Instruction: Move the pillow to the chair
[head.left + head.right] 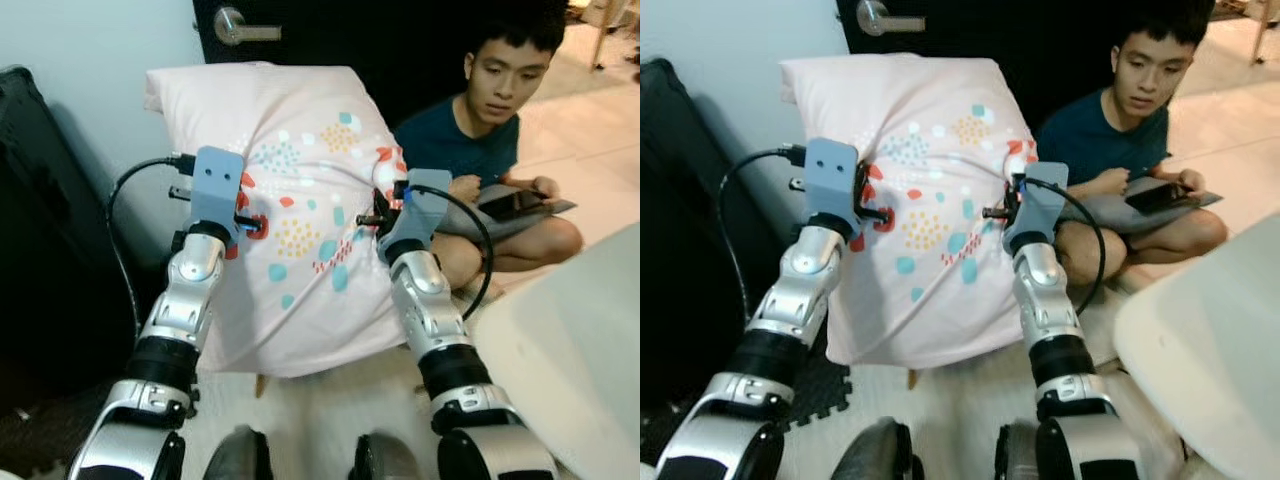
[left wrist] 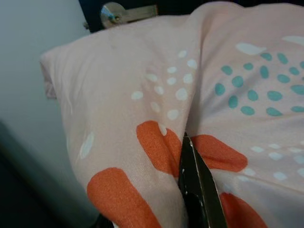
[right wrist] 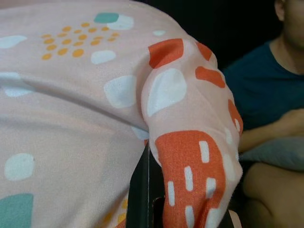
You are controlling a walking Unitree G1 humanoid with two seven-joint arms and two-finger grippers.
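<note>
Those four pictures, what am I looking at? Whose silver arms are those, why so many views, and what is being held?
The arms belong to a walking household robot. The two wide pictures come from a pair of cameras on its head, looking down. The two close-ups come from cameras on its wrists, looking along its black fingers. Both arms hold up one pink pillow with coloured spots: the left gripper pinches a fold on its left side, the right gripper a fold on its right. In each wrist view a finger digs into the cloth. Behind stands a dark door. A person sits on the floor holding a tablet.
</note>
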